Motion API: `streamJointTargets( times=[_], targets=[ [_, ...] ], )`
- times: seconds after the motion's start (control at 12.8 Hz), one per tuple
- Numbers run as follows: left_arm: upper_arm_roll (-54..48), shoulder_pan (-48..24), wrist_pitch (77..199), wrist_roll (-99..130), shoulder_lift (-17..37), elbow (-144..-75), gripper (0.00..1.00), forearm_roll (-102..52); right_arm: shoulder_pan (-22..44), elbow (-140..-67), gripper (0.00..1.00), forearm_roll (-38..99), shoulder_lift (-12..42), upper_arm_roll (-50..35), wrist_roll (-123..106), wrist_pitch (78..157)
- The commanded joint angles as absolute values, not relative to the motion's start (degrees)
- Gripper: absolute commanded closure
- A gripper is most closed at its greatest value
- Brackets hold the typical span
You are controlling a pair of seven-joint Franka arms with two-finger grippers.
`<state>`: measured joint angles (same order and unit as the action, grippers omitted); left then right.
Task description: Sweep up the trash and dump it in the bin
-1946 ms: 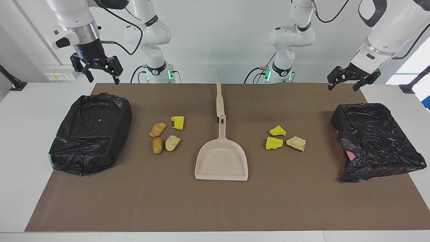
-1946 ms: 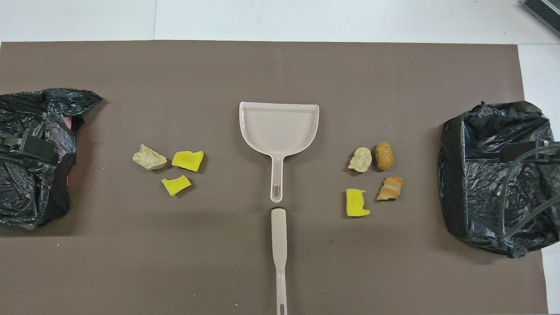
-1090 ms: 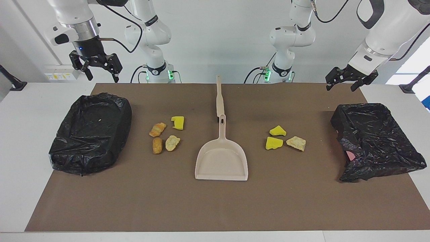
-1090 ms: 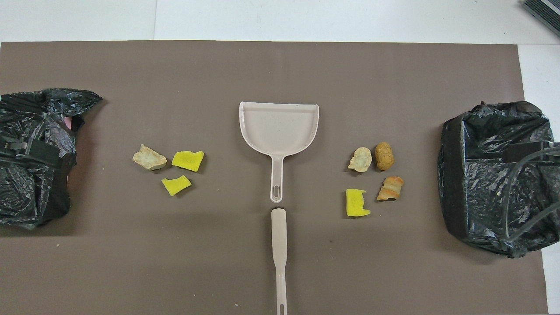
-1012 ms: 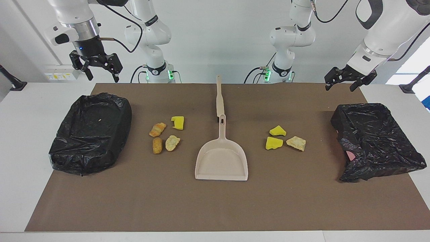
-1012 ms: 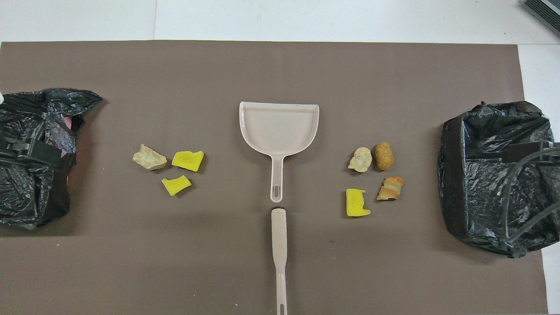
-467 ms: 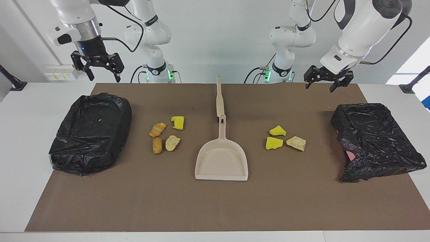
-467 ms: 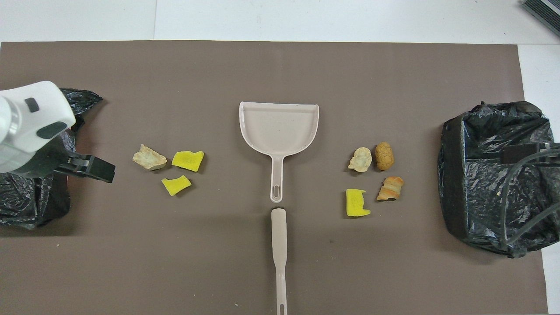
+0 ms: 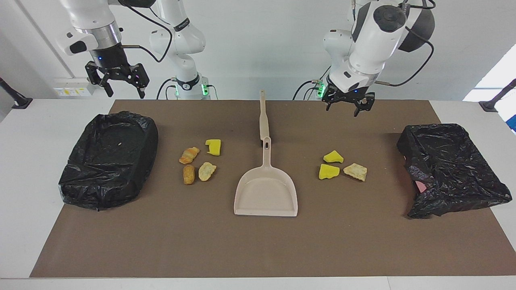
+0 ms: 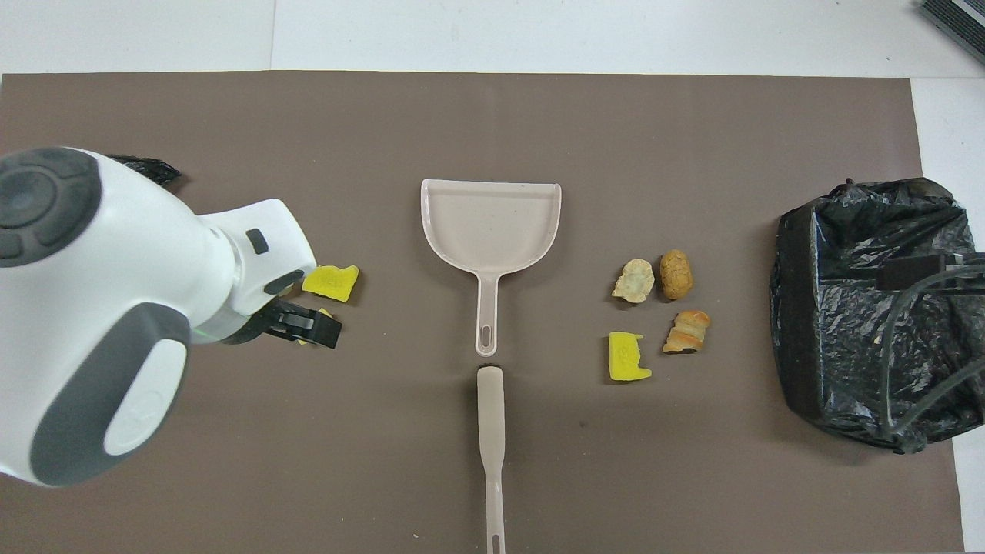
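Brown mat (image 9: 363, 241): left gripper (image 9: 349, 108) raised, pointing down, spread wide w/ nothing held; right gripper (image 9: 119, 85) same.

Seven scraps of trash lay on the counter (image 9: 258, 249): three yellow sponge chunks (image 9: 213, 147), two beige crumbly lumps (image 9: 207, 171) and two orange-brown bread pieces (image 9: 188, 155). There were two black-lined bins (image 9: 109, 159), one dustpan (image 9: 266, 191) and one brush (image 9: 263, 119). Two grippers showed, the left gripper (image 9: 348, 106) and the right gripper (image 9: 117, 82).

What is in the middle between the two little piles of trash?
The beige dustpan lies between the two piles of scraps, with the brush handle at its handle's end, nearer the robots. Both views show it.
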<state>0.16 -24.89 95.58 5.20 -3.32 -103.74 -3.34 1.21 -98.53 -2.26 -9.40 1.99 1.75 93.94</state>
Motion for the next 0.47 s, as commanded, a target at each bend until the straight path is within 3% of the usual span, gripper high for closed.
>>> streamJointTargets(
  times=[0.0,0.39],
  targets=[
    [1.3,-30.4,101.2,9.5,-5.1,-109.7,0.0,-5.5,4.3,-101.1,0.0,-1.3,-9.1,1.9,1.0,94.9],
    [1.3,-40.6,112.1,14.5,-3.1,-119.1,0.0,-8.0,8.3,-101.2,0.0,-0.1,-5.1,1.8,4.7,101.5]
  ],
)
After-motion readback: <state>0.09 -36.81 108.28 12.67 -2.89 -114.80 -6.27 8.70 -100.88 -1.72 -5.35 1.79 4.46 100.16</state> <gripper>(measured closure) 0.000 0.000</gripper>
